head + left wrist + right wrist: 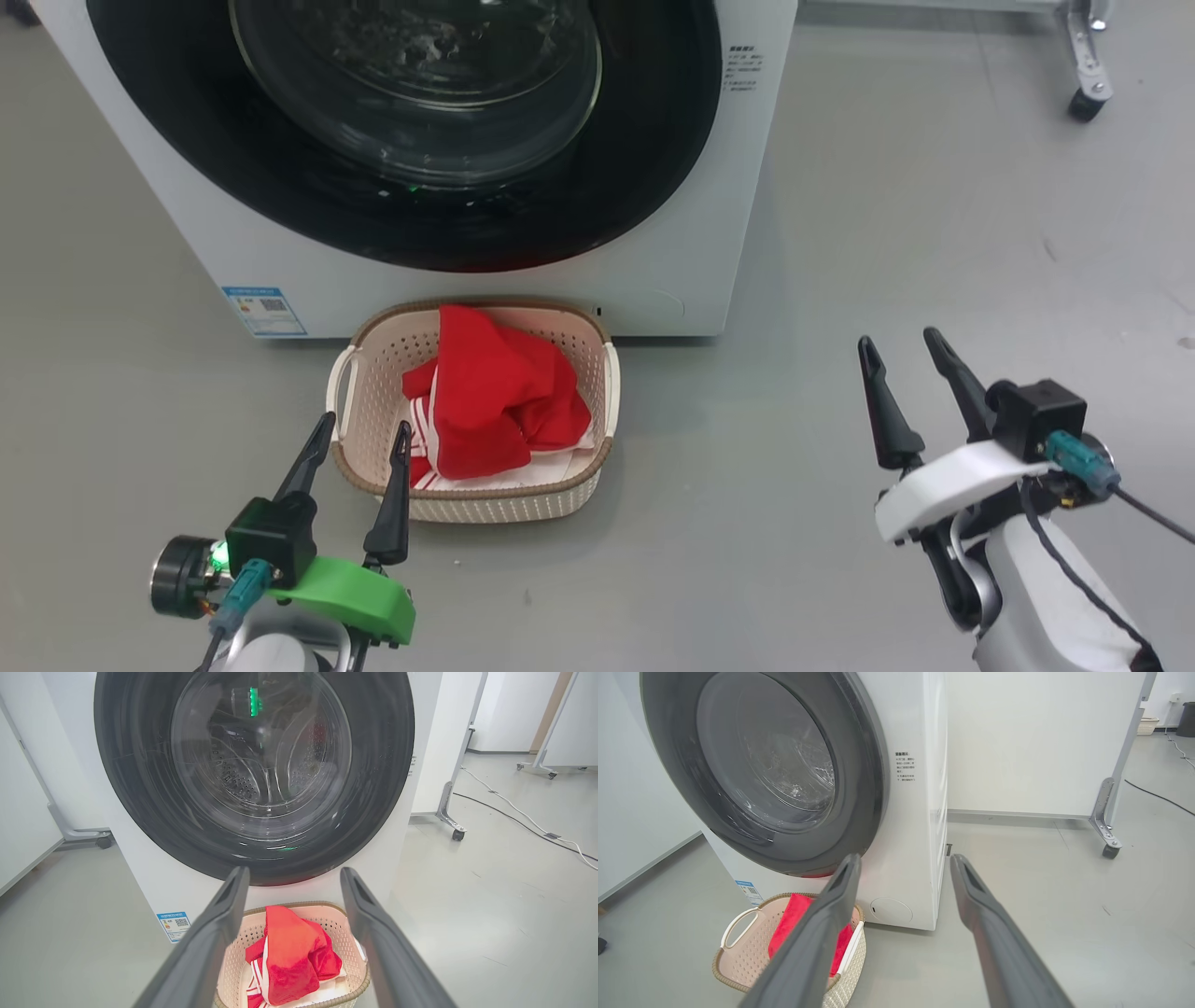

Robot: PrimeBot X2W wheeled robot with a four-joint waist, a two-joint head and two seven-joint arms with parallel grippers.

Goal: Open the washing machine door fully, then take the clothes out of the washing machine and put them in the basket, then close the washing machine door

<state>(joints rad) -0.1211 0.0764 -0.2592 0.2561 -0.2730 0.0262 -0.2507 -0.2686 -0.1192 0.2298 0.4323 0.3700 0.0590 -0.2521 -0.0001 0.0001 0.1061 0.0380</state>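
Observation:
The white washing machine stands ahead with its round black-ringed door shut flat against the front; the steel drum shows through the glass. On the floor just before it sits the cream basket, holding the red clothes with white stripes. My left gripper is open and empty, its fingertips over the basket's near left rim. My right gripper is open and empty, off to the right over bare floor. Basket and door show in the right wrist view too.
A blue label is on the washer's lower left front, printed text at its upper right. A wheeled panel foot stands at the far right. A cable runs across the grey floor to the right.

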